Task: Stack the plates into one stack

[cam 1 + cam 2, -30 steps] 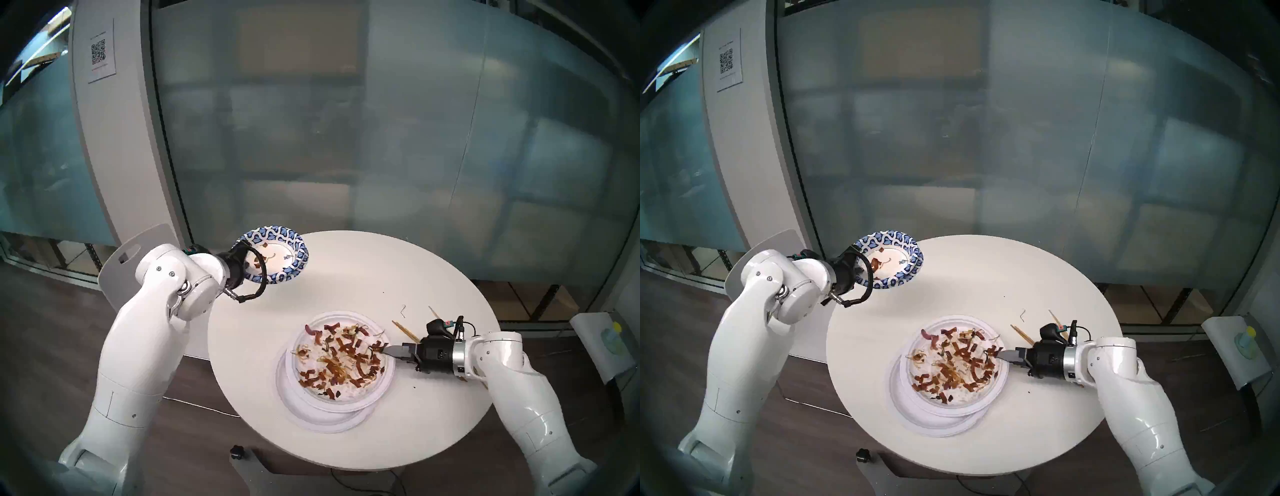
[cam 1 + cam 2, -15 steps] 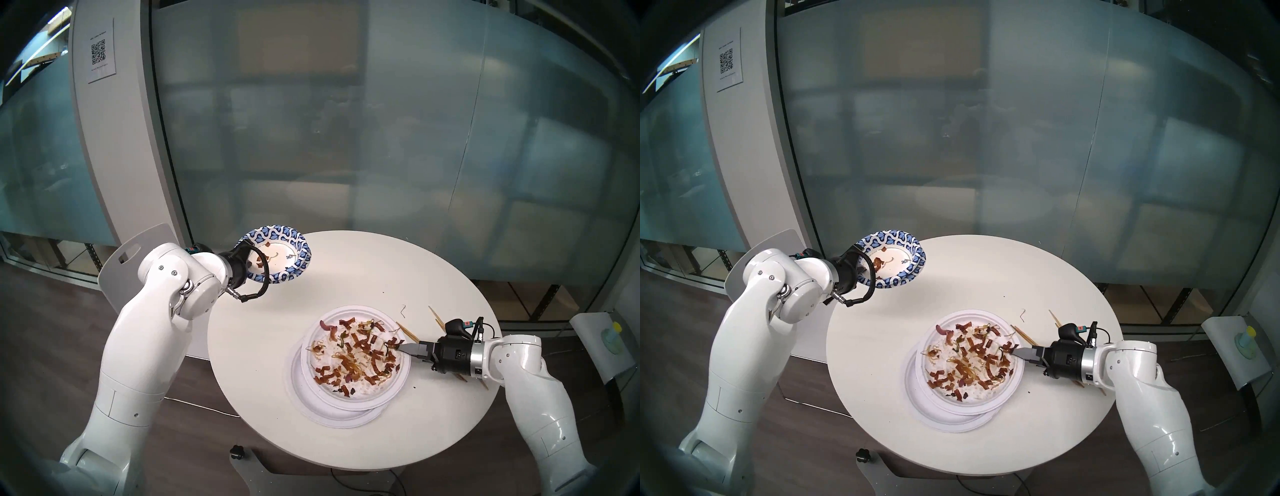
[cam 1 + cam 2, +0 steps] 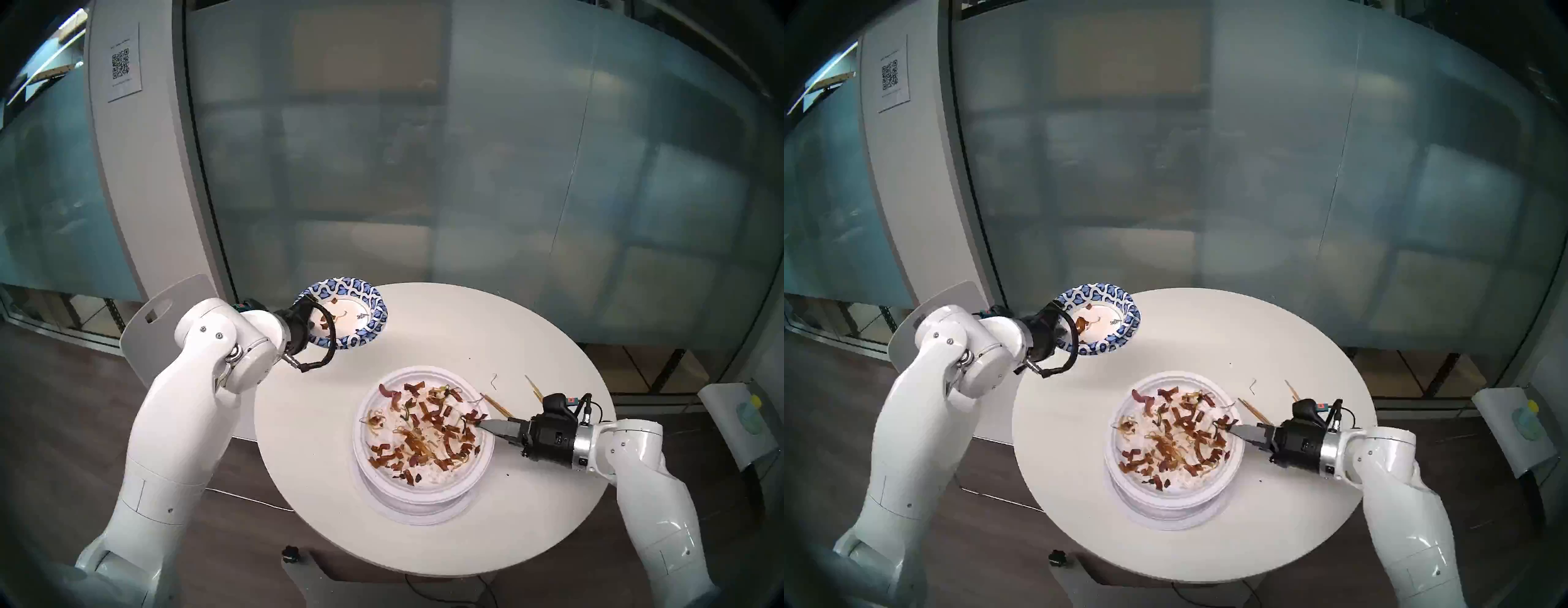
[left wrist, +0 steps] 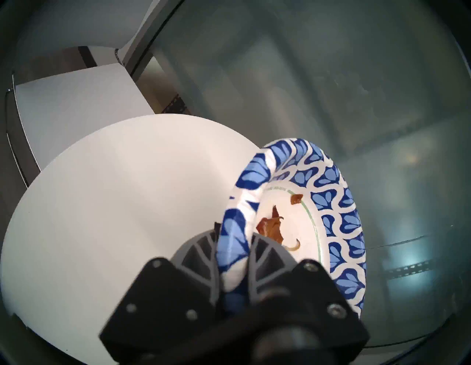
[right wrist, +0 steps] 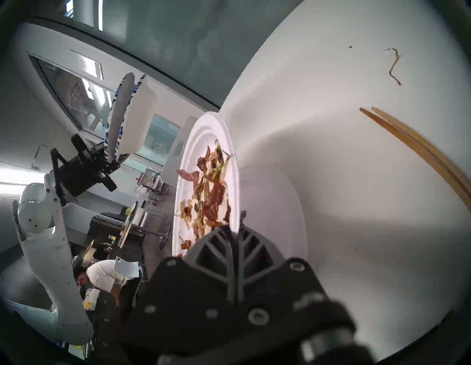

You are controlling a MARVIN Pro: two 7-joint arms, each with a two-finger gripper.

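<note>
Jaws on both arms are clamped on dish rims. On the left, the left gripper (image 4: 233, 257) pinches the near rim of a blue-patterned bowl (image 3: 345, 312), held in the air over the far-left edge of the desk (image 3: 424, 331) and tipped; from the right wrist view it looks like 2 nested patterned dishes, though I cannot be sure. A few brown scraps (image 4: 271, 225) cling inside it.

On the right, the right gripper (image 3: 488, 424) is fully closed on the right rim of the upper white plate (image 3: 424, 433), which sits over a second white plate (image 3: 418, 507) near the middle of the desk, nearly centred on it. Food scraps (image 3: 1174, 433) cover the upper plate. Chopsticks (image 3: 496, 405) lie on the desk just beyond the right gripper, and a stray strand (image 3: 493, 381) lies near them.

These paper dishes look light and thin, so they should flex under a pinch and slide easily on the smooth desk. The rim is the sensible hold: it is the stiffest part, and a grip there keeps the fingers out of the scraps. Tilting the bowl much further risks spilling its leftovers, so it wants lowering level onto the white plates.
</note>
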